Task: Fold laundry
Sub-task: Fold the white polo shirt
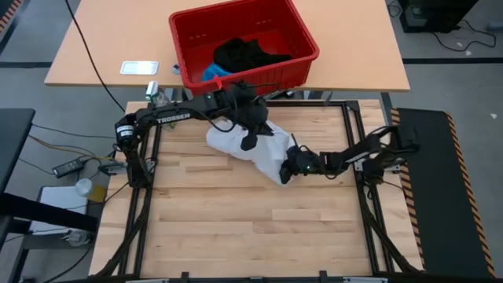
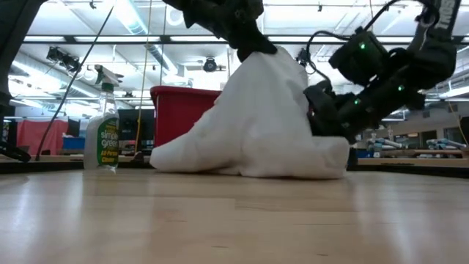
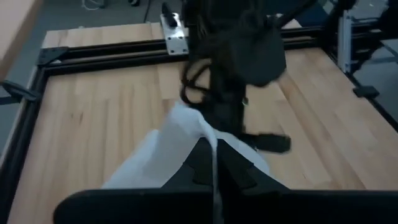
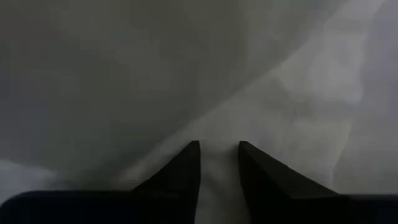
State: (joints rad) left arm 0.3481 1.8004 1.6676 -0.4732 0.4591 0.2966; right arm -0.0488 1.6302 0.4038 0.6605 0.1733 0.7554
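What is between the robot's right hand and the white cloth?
Nothing visible. The right hand is pressed right up against the white cloth, with cloth between its fingers.

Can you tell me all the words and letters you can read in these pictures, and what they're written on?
"TROSSEN" on the left arm, in white letters.
"simple green" on the spray bottle label; the smaller print under it is too blurred to read.
The small white card on the far table may carry print, but it is too small to read.
No writing shows on the white garment or the red basket.
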